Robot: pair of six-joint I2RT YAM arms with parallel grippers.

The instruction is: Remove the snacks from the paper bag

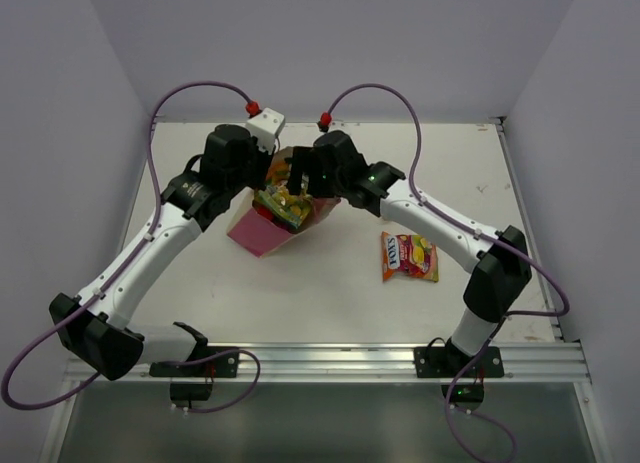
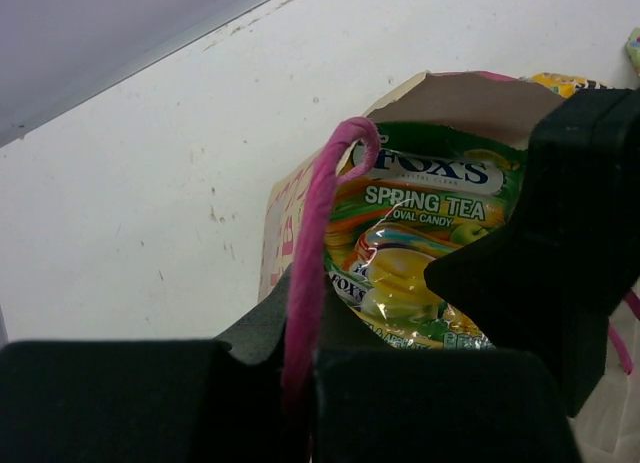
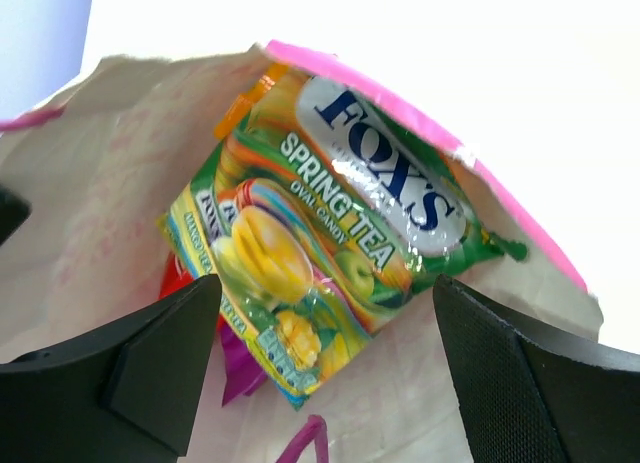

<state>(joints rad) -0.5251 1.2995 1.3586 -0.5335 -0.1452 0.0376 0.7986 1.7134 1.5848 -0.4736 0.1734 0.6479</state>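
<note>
The pink paper bag (image 1: 262, 233) stands tilted at the table's middle, its mouth open towards the back. My left gripper (image 1: 263, 176) is shut on its pink cord handle (image 2: 308, 273), which runs between the fingers of the left gripper (image 2: 300, 355). My right gripper (image 1: 298, 179) hangs open over the mouth. In the right wrist view it (image 3: 320, 368) straddles a green Fox's Spring Tea packet (image 3: 335, 228) without touching it; the packet also shows in the left wrist view (image 2: 415, 233). A red packet (image 3: 176, 279) and a magenta packet (image 3: 236, 368) lie under it. An orange-red packet (image 1: 408, 256) lies on the table.
The white table (image 1: 320, 293) is walled at the back and both sides. A metal rail (image 1: 330, 358) runs along the near edge by the arm bases. The orange-red packet lies right of the bag, under the right forearm.
</note>
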